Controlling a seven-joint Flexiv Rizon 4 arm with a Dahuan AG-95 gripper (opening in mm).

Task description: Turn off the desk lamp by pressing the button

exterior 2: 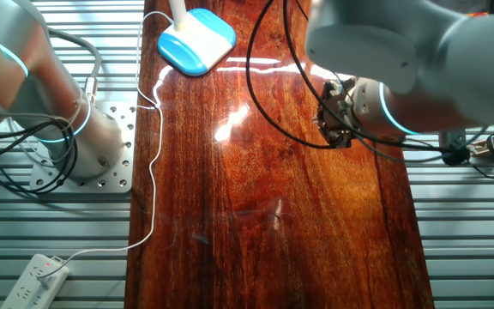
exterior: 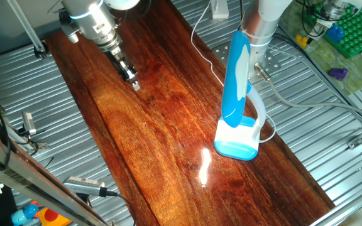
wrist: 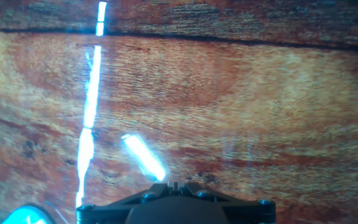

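Claw [exterior: 132, 81] is hanging low over bare wood, well apart from the lamp [exterior: 239, 107], and honestly I can't tell whether my fingers are apart or together. One fixed view shows them as one dark stub, and the hand view only catches the black housing at the bottom edge.

Board [exterior: 168, 125] under me is glossy dark wood with bright reflections streaking across it, so the lamp seems to be on. It stands near the far end of the board, blue head tipped up, white base with the light-blue rim flat on the wood. A sliver of that blue rim just peeks into the bottom-left corner of my hand view.

Button: can't pick it out anywhere. It's too small, or hidden under the head.

What worries me from here:
- The long head leans over the base, so dropping straight down could clip it and tip the whole lamp.
- The base looks light, so an off-centre push might skid it on the slick wood rather than click anything.
- A thin white cable [exterior 2: 150, 163] runs along the board edge toward a power strip [exterior 2: 34, 281]. Snag that and the lamp gets dragged.
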